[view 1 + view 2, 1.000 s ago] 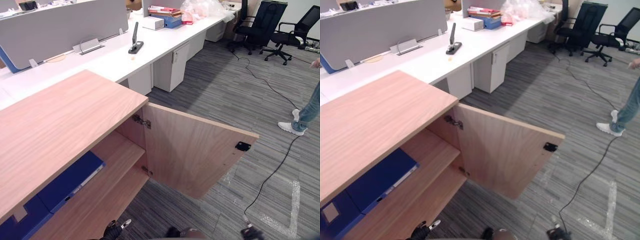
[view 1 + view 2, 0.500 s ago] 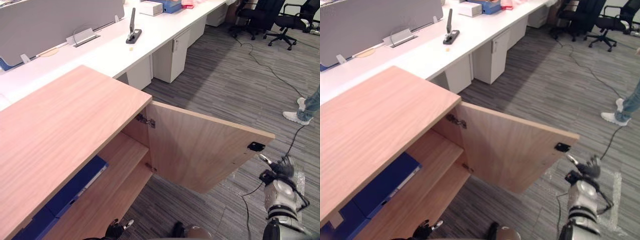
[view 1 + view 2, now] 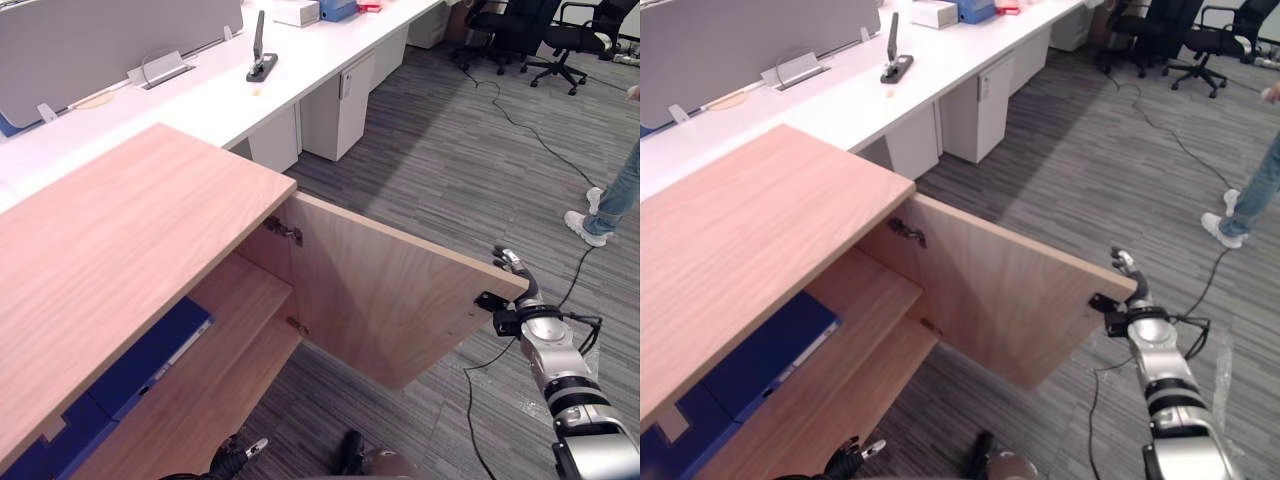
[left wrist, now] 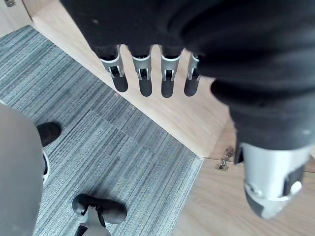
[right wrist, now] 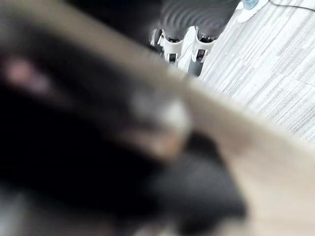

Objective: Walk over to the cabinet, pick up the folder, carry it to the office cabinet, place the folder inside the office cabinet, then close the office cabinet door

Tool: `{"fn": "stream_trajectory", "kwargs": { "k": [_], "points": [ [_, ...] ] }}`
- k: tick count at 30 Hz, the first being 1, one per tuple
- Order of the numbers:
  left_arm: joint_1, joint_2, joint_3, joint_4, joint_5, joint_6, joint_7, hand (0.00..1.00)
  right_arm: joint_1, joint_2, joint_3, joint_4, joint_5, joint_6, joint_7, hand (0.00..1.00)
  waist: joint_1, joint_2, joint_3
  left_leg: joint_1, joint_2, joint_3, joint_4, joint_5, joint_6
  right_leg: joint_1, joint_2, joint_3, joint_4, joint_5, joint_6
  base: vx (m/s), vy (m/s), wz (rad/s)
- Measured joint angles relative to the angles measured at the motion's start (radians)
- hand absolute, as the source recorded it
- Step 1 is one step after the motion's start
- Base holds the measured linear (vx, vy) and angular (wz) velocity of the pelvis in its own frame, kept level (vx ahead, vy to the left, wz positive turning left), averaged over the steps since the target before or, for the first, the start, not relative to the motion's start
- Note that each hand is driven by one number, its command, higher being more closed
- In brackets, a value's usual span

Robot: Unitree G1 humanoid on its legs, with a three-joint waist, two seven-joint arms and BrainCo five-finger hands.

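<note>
Both hands open: right hand (image 3: 520, 298) against flat woodgrain door (image 3: 385, 300) edge; left hand (image 4: 145, 73) idle; blue folder (image 3: 150, 360) shelved.

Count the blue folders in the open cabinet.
2. One folder lies inside under the cabinet top; a second folder sits beside it, toward the robot's left. The top may hide more.

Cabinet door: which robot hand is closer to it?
Right. The right hand is at the outer corner of the door; the left hand hangs low by the bottom shelf, apart from the door.
</note>
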Motion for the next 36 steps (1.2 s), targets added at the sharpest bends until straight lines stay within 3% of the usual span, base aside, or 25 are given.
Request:
{"fn": "stream_trajectory", "kwargs": {
  "k": [1,2,3,5,9,12,15,17,18,19,20,21,22,24,25,26,28,31,33,36],
  "points": [
    [-0.002,0.004,0.008,0.0,-0.004,0.0,0.0,0.0,-0.01,-0.002,0.037,-0.001,-0.007,0.0,0.013,0.0,-0.001,-0.007,0.002,-0.015,0.006,-0.008,0.032,-0.01,0.004,-0.002,0.002,0.004,-0.003,-0.001,-0.001,-0.1,-0.139,-0.39],
    [-0.002,0.005,0.015,-0.002,-0.019,-0.004,0.002,0.0,-0.046,-0.017,0.139,-0.001,-0.029,0.0,0.044,0.0,0.008,-0.011,0.008,-0.069,0.015,-0.149,0.148,-0.078,0.021,-0.003,0.021,0.028,-0.019,0.0,-0.001,-0.08,-0.132,-0.58],
    [-0.002,0.001,0.015,-0.009,-0.03,-0.012,0.005,0.0,-0.078,-0.023,0.201,-0.001,-0.034,0.0,0.066,0.0,0.023,-0.006,0.01,-0.099,0.006,-0.264,0.202,-0.118,0.015,-0.003,0.039,0.04,-0.035,0.001,0.002,-0.06,-0.13,-0.78],
    [-0.005,-0.002,0.015,-0.021,-0.049,-0.024,0.009,0.0,-0.105,-0.007,0.257,-0.01,-0.034,-0.003,0.099,0.0,0.053,-0.005,0.012,-0.121,-0.008,-0.36,0.255,-0.146,0.02,0.0,0.061,0.047,-0.058,0.035,-0.002,-0.03,-0.059,-0.87],
    [-0.009,-0.017,0.012,-0.026,-0.053,-0.036,0.008,0.0,-0.111,0.034,0.324,-0.038,-0.035,-0.01,0.146,0.0,0.055,-0.007,0.02,-0.155,-0.015,-0.409,0.266,-0.173,0.035,-0.033,0.07,0.048,-0.068,0.046,0.009,-0.04,-0.079,-0.28],
    [-0.01,-0.019,0.02,-0.044,-0.054,-0.042,0.004,0.0,-0.111,0.063,0.395,-0.043,-0.082,-0.007,0.173,0.0,0.072,-0.021,0.031,-0.165,-0.056,-0.472,0.266,-0.191,0.054,-0.051,0.06,0.055,-0.054,0.049,0.01,-0.08,-0.045,-0.16],
    [-0.01,-0.022,0.054,-0.052,-0.053,-0.046,-0.006,0.0,-0.102,0.067,0.458,-0.114,-0.14,-0.008,0.208,0.0,0.082,-0.041,0.047,-0.167,-0.091,-0.469,0.287,-0.189,0.062,-0.082,0.013,0.055,0.026,0.057,0.023,-0.09,-0.001,-0.15],
    [-0.01,-0.02,0.076,-0.063,-0.054,-0.047,-0.014,0.0,-0.101,0.065,0.486,-0.165,-0.198,-0.009,0.234,0.0,0.101,-0.051,0.054,-0.174,-0.112,-0.467,0.297,-0.181,0.081,-0.09,-0.012,0.017,0.035,0.017,0.02,-0.1,-0.01,-0.32],
    [-0.01,-0.033,0.102,-0.07,-0.063,-0.05,-0.017,0.0,-0.103,0.046,0.527,-0.216,-0.243,-0.015,0.271,0.0,0.121,-0.023,0.062,-0.176,-0.08,-0.432,0.286,-0.158,0.072,-0.136,-0.098,-0.043,0.253,-0.072,-0.006,-0.07,-0.069,-0.13],
    [-0.01,-0.036,0.127,-0.07,-0.072,-0.048,-0.019,0.0,-0.096,0.029,0.585,-0.234,-0.279,-0.027,0.307,0.0,0.122,-0.035,0.062,-0.177,-0.077,-0.441,0.306,-0.152,0.068,-0.153,-0.202,-0.017,0.471,-0.135,-0.034,-0.05,-0.091,0.04],
    [-0.009,-0.034,0.138,-0.07,-0.075,-0.048,-0.02,0.0,-0.09,0.025,0.609,-0.24,-0.294,-0.03,0.324,0.0,0.123,-0.038,0.061,-0.183,-0.075,-0.452,0.32,-0.153,0.067,-0.141,-0.249,-0.001,0.522,-0.156,-0.019,0.0,-0.133,0.49],
    [-0.009,-0.025,0.16,-0.071,-0.077,-0.045,-0.02,0.0,-0.081,0.014,0.646,-0.272,-0.33,-0.037,0.358,0.0,0.125,-0.053,0.057,-0.199,-0.075,-0.48,0.361,-0.165,0.053,-0.087,-0.336,0.039,0.515,-0.149,-0.007,0.02,-0.185,0.43],
    [-0.012,-0.007,0.185,-0.074,-0.078,-0.037,-0.02,0.0,-0.082,0.004,0.672,-0.316,-0.353,-0.046,0.394,0.0,0.133,-0.064,0.054,-0.243,-0.061,-0.488,0.41,-0.189,0.032,-0.05,-0.302,0.048,0.423,-0.166,0.079,-0.02,-0.256,0.25],
    [-0.004,-0.015,0.227,-0.058,-0.082,-0.03,-0.023,0.0,-0.087,-0.014,0.721,-0.352,-0.36,-0.058,0.43,0.0,0.158,-0.064,0.054,-0.267,-0.048,-0.489,0.401,-0.197,0.035,-0.034,-0.245,0.032,0.334,-0.137,0.077,-0.08,-0.168,-0.23],
    [0.023,-0.008,0.275,-0.034,-0.087,-0.026,-0.024,0.0,-0.085,-0.033,0.778,-0.374,-0.354,-0.07,0.486,0.0,0.178,-0.071,0.048,-0.249,-0.059,-0.507,0.353,-0.172,0.072,-0.008,-0.2,0.031,0.255,-0.094,0.079,-0.06,-0.032,-0.31],
    [0.04,-0.006,0.295,-0.033,-0.09,-0.023,-0.024,0.0,-0.079,-0.044,0.796,-0.389,-0.345,-0.07,0.505,0.0,0.178,-0.082,0.041,-0.25,-0.056,-0.504,0.342,-0.163,0.064,-0.008,-0.196,0.03,0.246,-0.091,0.081,-0.06,-0.032,-0.16],
    [0.077,-0.005,0.336,-0.02,-0.119,-0.018,-0.025,0.0,-0.069,-0.084,0.845,-0.417,-0.322,-0.071,0.556,0.0,0.186,-0.114,0.026,-0.251,-0.058,-0.512,0.327,-0.146,0.053,0.0,-0.193,0.019,0.227,-0.083,0.085,-0.05,-0.012,0.17],
    [0.112,-0.011,0.395,0.0,-0.159,-0.016,-0.026,0.0,-0.058,-0.097,0.879,-0.411,-0.304,-0.066,0.59,0.0,0.232,-0.15,-0.006,-0.254,-0.07,-0.542,0.288,-0.111,0.055,0.019,-0.194,-0.006,0.186,-0.058,0.094,-0.04,0.034,0.3],
    [0.116,-0.022,0.444,0.005,-0.182,-0.016,-0.024,0.0,-0.079,-0.039,0.904,-0.336,-0.313,-0.066,0.584,0.0,0.283,-0.165,-0.023,-0.262,-0.096,-0.578,0.269,-0.091,0.063,0.02,-0.221,-0.027,0.194,-0.057,0.098,-0.04,0.049,0.43],
    [0.115,-0.052,0.494,0.012,-0.209,-0.015,-0.021,0.0,-0.099,0.093,0.906,-0.187,-0.379,-0.065,0.548,0.0,0.316,-0.158,-0.032,-0.284,-0.139,-0.658,0.26,-0.067,0.072,0.026,-0.283,-0.06,0.243,-0.054,0.11,-0.04,0.066,0.81]
  ]
}}
